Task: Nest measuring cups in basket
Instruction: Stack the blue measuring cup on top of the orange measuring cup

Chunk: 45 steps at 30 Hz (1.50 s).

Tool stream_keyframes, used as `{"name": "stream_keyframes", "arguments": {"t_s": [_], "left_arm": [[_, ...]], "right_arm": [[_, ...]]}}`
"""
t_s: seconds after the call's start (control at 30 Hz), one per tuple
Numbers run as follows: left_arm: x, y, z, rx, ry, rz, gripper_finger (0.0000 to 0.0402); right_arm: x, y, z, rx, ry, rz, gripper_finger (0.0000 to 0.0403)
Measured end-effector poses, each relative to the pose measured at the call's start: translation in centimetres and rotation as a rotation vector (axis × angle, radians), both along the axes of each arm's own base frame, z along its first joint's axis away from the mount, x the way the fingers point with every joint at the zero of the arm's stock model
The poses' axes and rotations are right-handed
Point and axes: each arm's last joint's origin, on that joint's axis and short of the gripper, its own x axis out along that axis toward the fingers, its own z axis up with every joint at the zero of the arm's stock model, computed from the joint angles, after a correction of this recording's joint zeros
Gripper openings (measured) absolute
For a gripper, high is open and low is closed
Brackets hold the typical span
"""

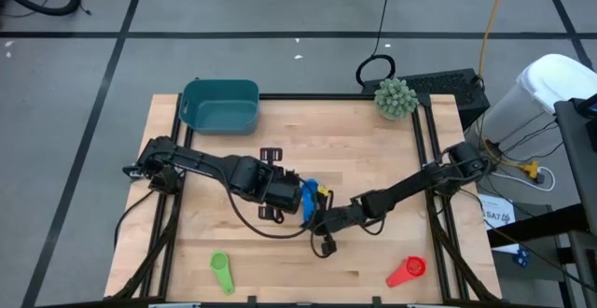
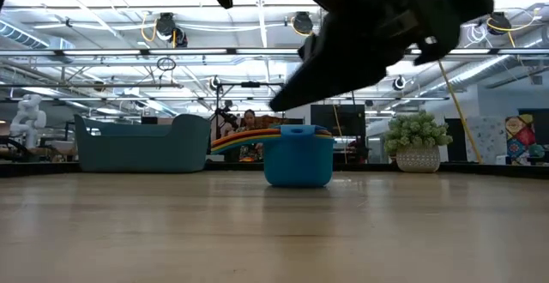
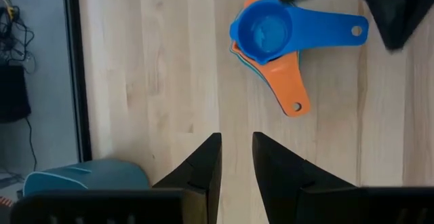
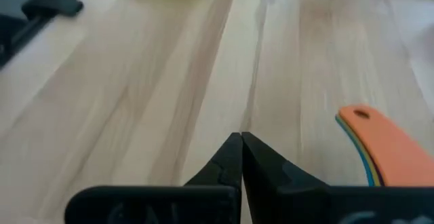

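Observation:
A nested stack of measuring cups stands on the table's middle, with a blue cup on top and an orange handle fanned out below it. In the low view the stack stands upright. My left gripper is open just left of the stack, touching nothing. My right gripper is shut, close above the wood beside the orange handle, just near of the stack. A green cup and a red cup lie near the table's near edge. The teal basket sits at the far left.
A spiky green ball plant in a pot stands at the far right corner. Black frame rails run along the table's left and right sides. Bare wood lies between the stack and the basket. Both arms hang dark over the stack in the low view.

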Motion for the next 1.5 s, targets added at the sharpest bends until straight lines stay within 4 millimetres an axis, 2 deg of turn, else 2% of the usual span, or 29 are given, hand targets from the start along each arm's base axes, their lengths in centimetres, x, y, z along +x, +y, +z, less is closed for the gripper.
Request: {"name": "stream_keyframes", "arguments": {"t_s": [0.07,0.27,0.33,0.4,0.57,0.87,1.03,1.23,1.5], "left_arm": [[-0.2,-0.2,0.0,0.003,0.01,-0.002,0.0088],[-0.3,-0.6,0.0,0.027,0.001,-0.007,0.0088],[-0.3,-0.7,0.0,0.032,-0.004,-0.004,0.0088],[-0.3,-0.7,0.0,0.029,-0.009,0.003,0.0088],[-0.3,-0.9,0.1,0.046,-0.034,0.032,0.0088],[-0.5,-1.8,0.1,0.064,-0.049,0.005,0.0088],[-0.6,-2.0,0.1,0.059,-0.054,0.011,0.0088],[-0.7,-2.2,0.1,0.058,-0.055,0.008,0.0088],[-0.6,-2.2,0.1,0.057,-0.058,0.006,0.0088]], "right_arm": [[-0.6,0.1,0.6,-0.018,0.025,0.003,0.0],[-4.1,1.3,5.9,-0.1,-0.044,0.007,0.0],[-5.1,1.4,6.6,-0.099,-0.017,0.005,0.0],[-5.9,1.2,6.0,-0.093,0.052,-0.015,0.0],[-6.9,0.7,1.4,-0.063,0.14,-0.06,0.0],[-4.5,-0.3,-2.8,-0.038,0.072,-0.069,0.0],[-3.8,-1.1,-4.6,-0.051,0.106,-0.074,0.0],[-2.8,-1.5,-4.2,-0.033,0.022,-0.055,0.0],[0.5,-1.0,-0.2,-0.101,-0.147,0.0,0.0]]}}
